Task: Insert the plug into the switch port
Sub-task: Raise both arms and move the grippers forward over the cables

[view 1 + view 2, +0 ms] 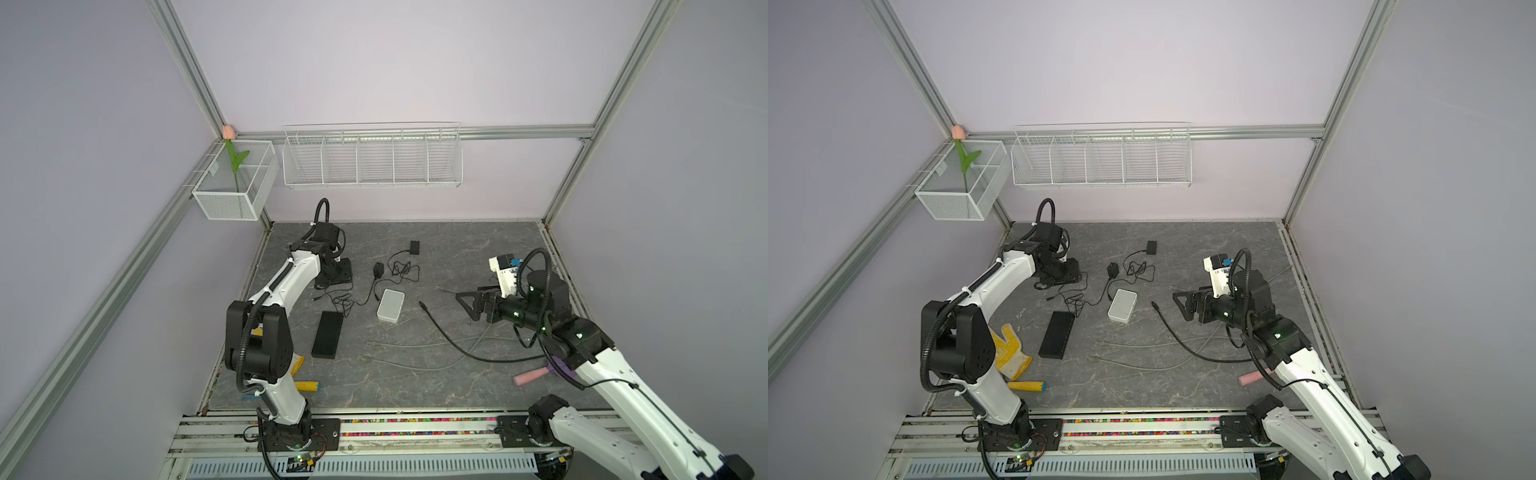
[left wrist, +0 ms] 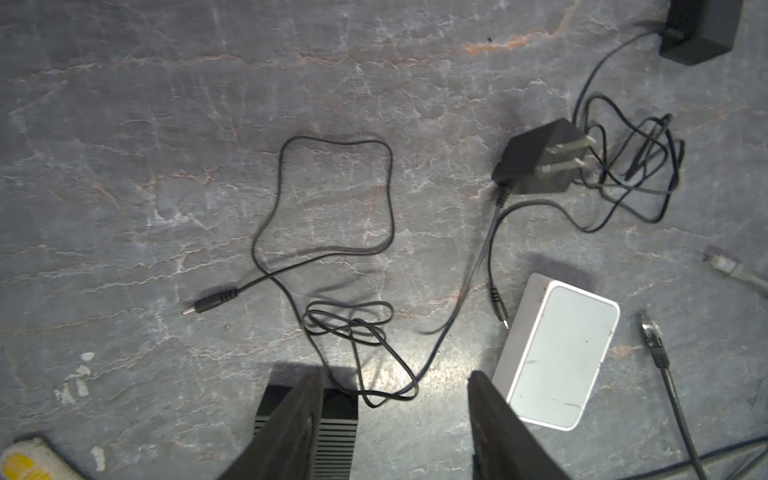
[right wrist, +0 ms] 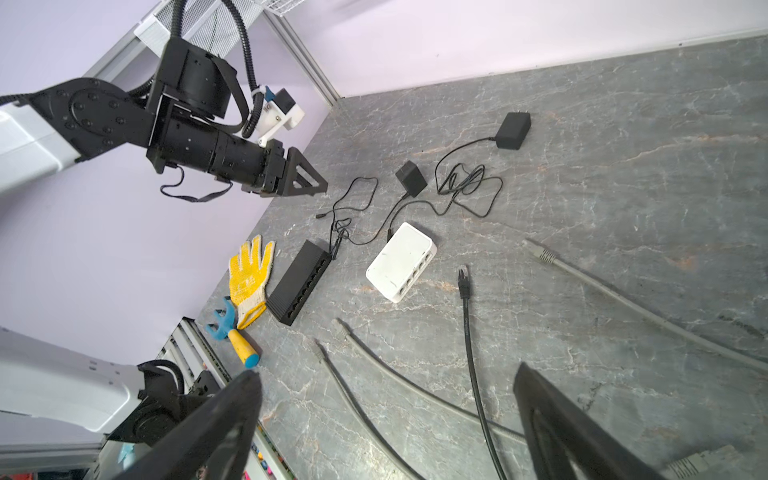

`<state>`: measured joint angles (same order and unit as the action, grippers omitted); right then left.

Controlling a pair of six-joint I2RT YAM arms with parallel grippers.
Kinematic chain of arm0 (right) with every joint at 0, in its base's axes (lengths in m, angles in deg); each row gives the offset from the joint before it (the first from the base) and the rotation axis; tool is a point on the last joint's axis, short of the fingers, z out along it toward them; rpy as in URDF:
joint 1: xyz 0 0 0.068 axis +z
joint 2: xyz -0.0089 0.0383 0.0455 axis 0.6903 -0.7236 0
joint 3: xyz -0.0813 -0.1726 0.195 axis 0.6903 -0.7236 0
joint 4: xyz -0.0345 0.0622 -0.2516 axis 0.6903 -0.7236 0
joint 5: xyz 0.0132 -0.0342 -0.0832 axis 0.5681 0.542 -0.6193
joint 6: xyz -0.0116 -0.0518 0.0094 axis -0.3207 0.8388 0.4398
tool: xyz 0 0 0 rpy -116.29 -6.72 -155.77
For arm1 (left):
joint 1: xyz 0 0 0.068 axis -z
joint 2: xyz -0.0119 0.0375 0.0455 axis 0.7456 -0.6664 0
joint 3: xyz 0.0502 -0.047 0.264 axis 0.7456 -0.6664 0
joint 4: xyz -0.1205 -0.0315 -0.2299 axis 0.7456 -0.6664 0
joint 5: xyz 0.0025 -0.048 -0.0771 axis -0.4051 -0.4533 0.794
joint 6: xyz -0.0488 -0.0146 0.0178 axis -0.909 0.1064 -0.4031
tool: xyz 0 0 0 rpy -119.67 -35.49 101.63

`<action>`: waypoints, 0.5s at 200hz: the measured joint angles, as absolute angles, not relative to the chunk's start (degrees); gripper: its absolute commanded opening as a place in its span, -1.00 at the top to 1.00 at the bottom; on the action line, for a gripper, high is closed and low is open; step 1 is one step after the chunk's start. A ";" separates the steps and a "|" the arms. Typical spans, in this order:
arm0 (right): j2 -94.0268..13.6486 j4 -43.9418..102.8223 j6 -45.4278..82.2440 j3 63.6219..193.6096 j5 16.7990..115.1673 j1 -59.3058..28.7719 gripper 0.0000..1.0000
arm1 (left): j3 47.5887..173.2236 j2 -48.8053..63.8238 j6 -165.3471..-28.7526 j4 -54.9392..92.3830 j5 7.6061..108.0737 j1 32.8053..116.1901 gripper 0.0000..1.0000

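A white switch (image 1: 390,305) lies mid-table, its row of ports (image 3: 415,274) facing the right side. Just right of it rests the black cable's plug (image 1: 422,305), also in the right wrist view (image 3: 463,280), a short gap from the ports. A black switch (image 1: 328,334) lies to the left. My left gripper (image 1: 334,276) hovers at the back left, open and empty, over thin adapter wires (image 2: 324,232). My right gripper (image 1: 465,305) points leftward, right of the plug, wide open with nothing between its fingers (image 3: 245,399).
Two black power adapters (image 1: 378,270) (image 1: 414,247) with tangled leads lie behind the switches. Grey cables (image 1: 415,345) run across the front. A yellow glove (image 1: 1009,349), a yellow-handled tool (image 1: 307,386) and a pink object (image 1: 530,376) lie near the front. Wire baskets (image 1: 370,158) hang on the back wall.
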<state>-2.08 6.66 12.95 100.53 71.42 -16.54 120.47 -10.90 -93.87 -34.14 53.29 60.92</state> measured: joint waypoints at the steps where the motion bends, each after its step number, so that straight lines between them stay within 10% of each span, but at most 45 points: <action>1: -2.08 6.63 12.95 100.44 71.46 -16.54 -0.90 | 120.53 -10.97 -93.85 -34.16 53.27 60.87 -0.11; 100: -2.93 7.27 13.08 96.18 72.25 -13.52 -0.51 | 128.18 -23.97 -92.26 -36.20 52.48 59.50 0.14</action>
<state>-2.93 7.27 13.08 96.18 72.25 -13.52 128.18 -23.97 -92.26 -36.20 52.48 59.50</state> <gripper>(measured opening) 0.770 0.429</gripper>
